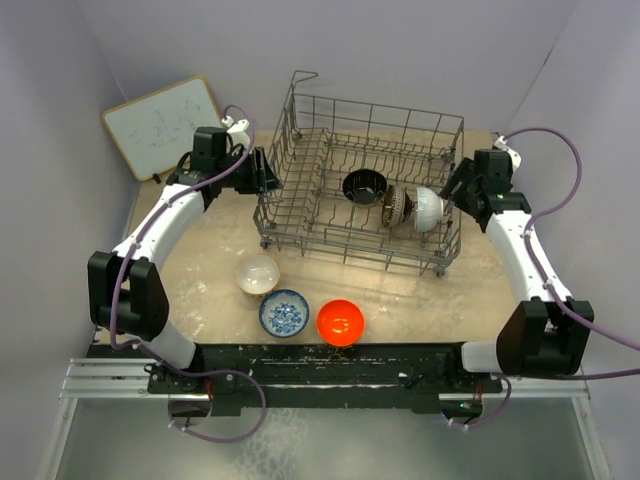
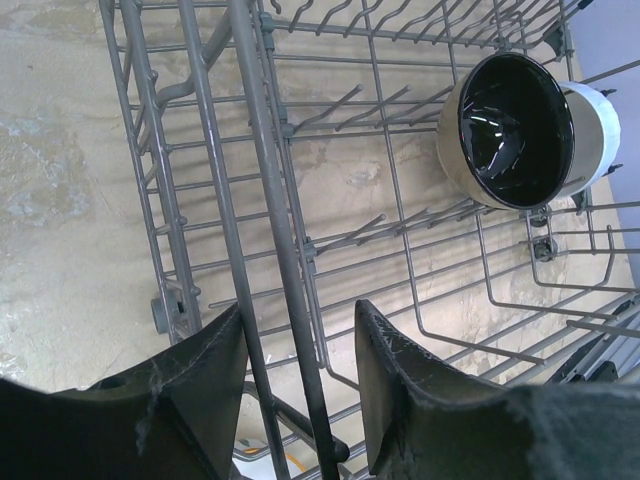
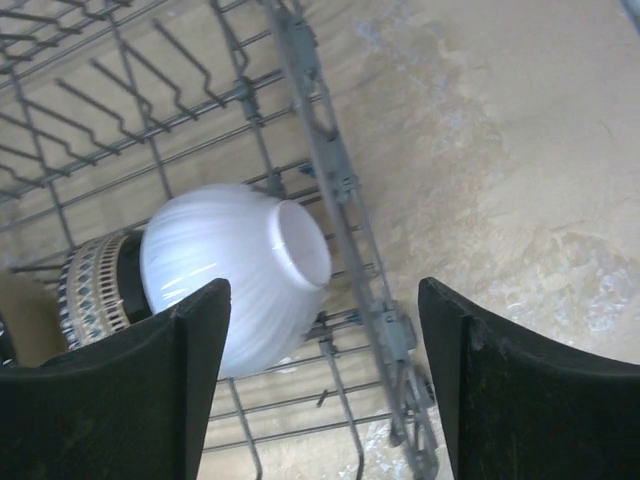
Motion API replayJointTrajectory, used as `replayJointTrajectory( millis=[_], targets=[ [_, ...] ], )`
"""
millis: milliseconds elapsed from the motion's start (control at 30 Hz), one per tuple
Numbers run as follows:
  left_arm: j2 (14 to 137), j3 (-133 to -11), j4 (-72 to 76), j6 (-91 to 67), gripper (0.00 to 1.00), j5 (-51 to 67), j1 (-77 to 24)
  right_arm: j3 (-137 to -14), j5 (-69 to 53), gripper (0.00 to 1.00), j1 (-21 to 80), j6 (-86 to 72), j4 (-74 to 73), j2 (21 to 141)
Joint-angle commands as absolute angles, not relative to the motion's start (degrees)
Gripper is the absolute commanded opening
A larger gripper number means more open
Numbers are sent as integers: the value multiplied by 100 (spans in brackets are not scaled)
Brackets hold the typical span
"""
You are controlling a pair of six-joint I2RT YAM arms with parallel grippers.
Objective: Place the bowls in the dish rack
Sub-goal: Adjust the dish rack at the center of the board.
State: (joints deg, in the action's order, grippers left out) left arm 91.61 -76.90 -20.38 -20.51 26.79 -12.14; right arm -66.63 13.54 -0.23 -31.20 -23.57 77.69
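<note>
The grey wire dish rack [image 1: 372,105] stands at the back middle. Inside it are an upright glossy black bowl and, on their sides, a brown patterned bowl [image 1: 397,207] [image 3: 95,285] and a white bowl [image 1: 430,208] [image 3: 235,265]. On the table in front lie a cream bowl [image 1: 258,274], a blue-and-white bowl [image 1: 284,313] and an orange-red bowl [image 1: 340,322]. My left gripper [image 1: 262,172] [image 2: 300,320] straddles the rack's left top rail [image 2: 265,200], jaws half open with a gap. My right gripper [image 1: 455,190] [image 3: 325,300] hangs open over the rack's right rim [image 3: 330,150], beside the white bowl.
A white board [image 1: 163,127] leans at the back left corner, behind the left arm. Purple walls close in the table on the left, back and right. The arms' black base bar [image 1: 320,360] runs along the near edge, just in front of the loose bowls.
</note>
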Motion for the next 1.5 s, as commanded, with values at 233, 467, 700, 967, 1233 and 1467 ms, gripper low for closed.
replayJointTrajectory(
  millis=[233, 467, 700, 967, 1233, 1467],
  targets=[
    [9147, -7631, -1618, -2203, 47, 2964, -1517, -6652, 838, 25, -642, -2889, -1752, 8278],
    [9213, -7585, -1536, -2281, 46, 3007, -1721, -6778, 920, 0, -674, -2926, -1556, 8679],
    [9263, -7581, -1399, -2442, 44, 3240, -2024, -7632, 1699, 0, -781, -2695, -1346, 9203],
    [9214, -7627, -1188, -2636, 45, 3577, -2238, -8103, 1561, 0, -810, -2330, -1275, 9489],
    [9160, -7840, -1267, -2531, 80, 3564, -2303, -8189, 1079, 59, -779, -1756, -1272, 8835],
    [8808, -8253, -1481, -2282, 99, 3380, -2303, -8257, 1120, 78, -532, -1620, -1641, 7938]
  ],
)
